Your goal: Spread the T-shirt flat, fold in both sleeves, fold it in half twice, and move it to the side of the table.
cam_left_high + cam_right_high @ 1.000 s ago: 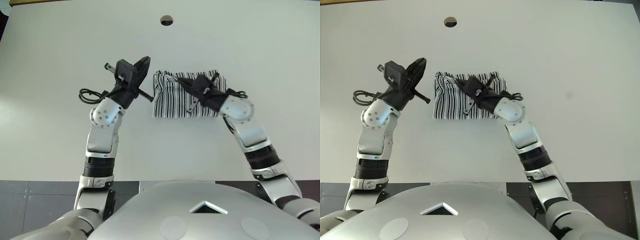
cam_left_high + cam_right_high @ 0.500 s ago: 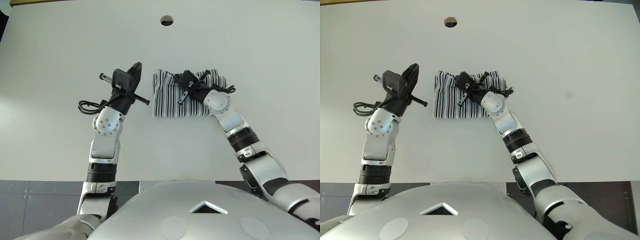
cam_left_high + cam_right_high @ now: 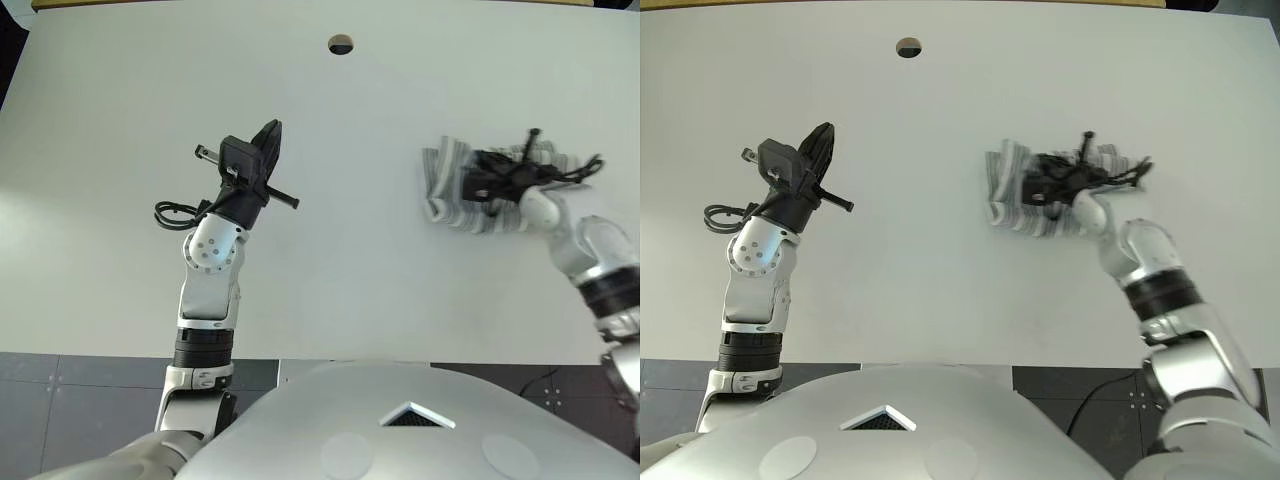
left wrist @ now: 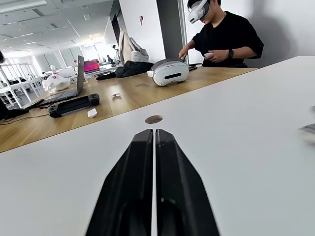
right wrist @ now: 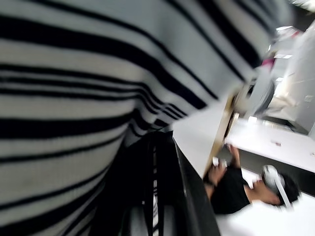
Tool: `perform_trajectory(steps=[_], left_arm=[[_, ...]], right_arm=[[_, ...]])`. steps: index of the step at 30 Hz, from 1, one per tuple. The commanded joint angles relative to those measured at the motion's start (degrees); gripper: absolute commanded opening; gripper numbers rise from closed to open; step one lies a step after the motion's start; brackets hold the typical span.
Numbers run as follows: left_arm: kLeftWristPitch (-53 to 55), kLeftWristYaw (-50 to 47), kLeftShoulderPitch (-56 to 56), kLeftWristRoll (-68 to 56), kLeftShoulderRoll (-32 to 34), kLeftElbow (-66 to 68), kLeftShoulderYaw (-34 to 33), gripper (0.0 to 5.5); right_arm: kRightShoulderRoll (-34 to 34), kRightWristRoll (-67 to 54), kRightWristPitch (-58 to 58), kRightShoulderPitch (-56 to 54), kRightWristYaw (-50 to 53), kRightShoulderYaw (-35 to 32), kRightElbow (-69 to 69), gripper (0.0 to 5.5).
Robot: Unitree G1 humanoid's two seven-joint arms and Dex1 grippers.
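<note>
Folded into a compact striped bundle, the T-shirt [image 3: 443,188] sits toward the right side of the white table [image 3: 330,280], well apart from the cable hole [image 3: 340,44] near the far edge, with the right gripper [image 3: 478,187] planted on top of it. The wrist camera on that arm shows the two fingers pinched together with striped cloth bunched against them; whether a fold is truly caught between them is hard to make out, though the bundle's rumpled, curled near-left edge suggests a grip and not a mere press. The left gripper [image 3: 268,145] hangs above bare tabletop on the robot's left, its fingers closed on nothing, pointing toward the far edge. By the look of things the folding is done and the step in hand is the last one: carrying the bundle to the table's side. To do it well, the right arm should keep the bundle low and level so the layers do not fan open, hold the pinch firm until the cloth rests fully on the surface, and stop short of the table's edge so no layer droops over. On release, the fingers should part first and then lift straight up, so the top fold is not dragged askew.
</note>
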State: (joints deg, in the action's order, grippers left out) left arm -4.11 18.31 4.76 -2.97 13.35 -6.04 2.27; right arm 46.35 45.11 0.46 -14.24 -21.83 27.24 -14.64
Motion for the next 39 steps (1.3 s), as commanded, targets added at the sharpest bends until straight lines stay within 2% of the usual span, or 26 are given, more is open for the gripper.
perform_trajectory(steps=[1,4,6,9,12,14,17,19,22,24,27,29,33,39], left_arm=[[0.94,-0.23,0.64,-0.36,0.10,-1.50,-0.51,0.11],[1.00,-0.26,1.11,-0.74,0.26,-1.88,-1.02,0.11],[0.49,-0.58,1.47,-0.57,0.36,-1.15,-1.44,0.11],[-1.87,-2.34,1.96,1.76,0.76,0.67,-2.10,0.11],[-4.71,-3.65,3.54,0.52,0.38,1.76,-4.74,0.11],[-7.76,-4.26,5.32,0.73,0.78,2.17,-6.34,0.11],[-13.19,-8.04,7.91,3.35,1.16,3.18,-9.87,0.11],[-19.03,-8.08,12.09,1.72,1.17,0.94,-12.53,0.11],[-25.19,-8.30,16.68,-1.19,-0.24,-0.08,-15.17,0.11],[-23.61,-7.81,15.76,-2.64,-0.04,0.00,-14.96,0.11],[-18.76,-7.19,14.27,-10.21,0.77,0.14,-18.29,0.11],[-21.06,-7.66,17.45,-8.37,0.46,-1.28,-19.52,0.11],[-24.46,-9.34,18.13,-0.11,-1.05,-3.57,-16.88,0.11],[-24.48,-9.86,22.59,-2.58,-3.06,-6.72,-18.68,0.11]], right_arm=[[5.93,2.70,2.49,4.03,-2.83,-2.15,0.69,0.10],[9.01,3.27,3.43,5.45,-3.62,-4.29,1.15,0.10],[6.22,-0.65,2.95,5.58,-1.67,-7.37,3.82,0.10],[-3.21,-10.77,-0.96,5.60,8.43,-15.56,13.37,0.10],[-13.56,-21.04,-6.54,10.36,18.82,-23.62,26.73,0.10],[-20.02,-27.21,-10.19,16.07,22.68,-25.74,33.03,0.10],[-27.80,-32.10,-19.55,24.38,28.46,-26.81,34.24,0.10],[-29.01,-30.39,-26.80,31.07,31.56,-29.73,33.04,0.10],[-29.46,-36.20,-31.51,36.83,30.49,-33.65,29.41,0.10],[-30.21,-40.27,-32.80,37.98,29.31,-34.53,28.40,0.10],[-30.85,-42.29,-32.20,41.31,27.08,-34.37,29.90,0.10],[-31.54,-42.27,-33.43,45.18,26.34,-35.15,30.36,0.10],[-32.57,-40.13,-34.70,44.71,27.22,-38.16,29.58,0.10],[-33.53,-41.49,-37.02,48.65,25.76,-40.76,29.33,0.10]])
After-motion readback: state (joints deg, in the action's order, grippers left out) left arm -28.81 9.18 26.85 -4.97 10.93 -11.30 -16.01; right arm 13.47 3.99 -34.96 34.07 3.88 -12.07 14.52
